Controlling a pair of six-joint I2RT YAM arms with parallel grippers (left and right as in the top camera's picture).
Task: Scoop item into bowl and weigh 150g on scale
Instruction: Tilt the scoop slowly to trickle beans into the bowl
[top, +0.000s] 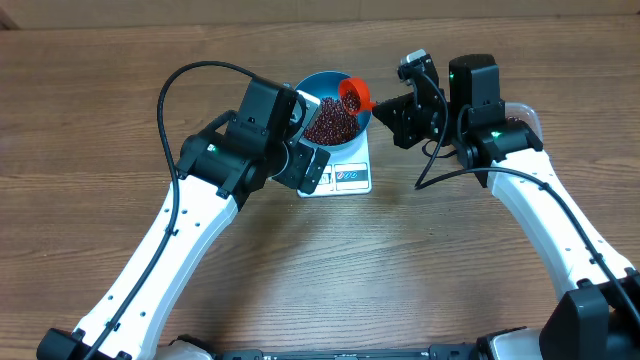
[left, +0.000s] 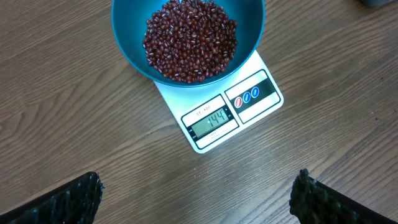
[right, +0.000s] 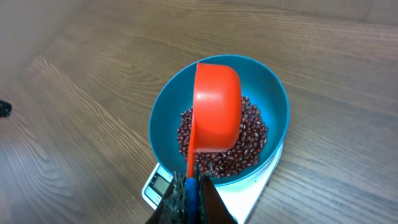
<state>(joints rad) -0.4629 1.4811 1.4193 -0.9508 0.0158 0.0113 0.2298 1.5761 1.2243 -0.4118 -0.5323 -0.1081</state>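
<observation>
A blue bowl (top: 322, 92) (left: 127, 37) (right: 277, 102) stands on the white scale (top: 352, 178) (left: 214, 121) (right: 273, 186) and holds a heap of dark red-brown beans (top: 330, 124) (left: 189, 40) (right: 252, 134). My right gripper (top: 392, 105) (right: 194, 180) is shut on the handle of an orange scoop (top: 354, 95) (right: 216, 106), which hangs tipped over the bowl. My left gripper (top: 312, 135) (left: 199, 196) is open, empty, above the table just to the left of the scale, its fingers (left: 62, 202) wide apart.
A clear plastic tub (top: 528, 115) peeks out behind the right arm at the back right. Both arms crowd round the scale, with their black cables (top: 190, 75) looping above the wooden table (top: 100, 120).
</observation>
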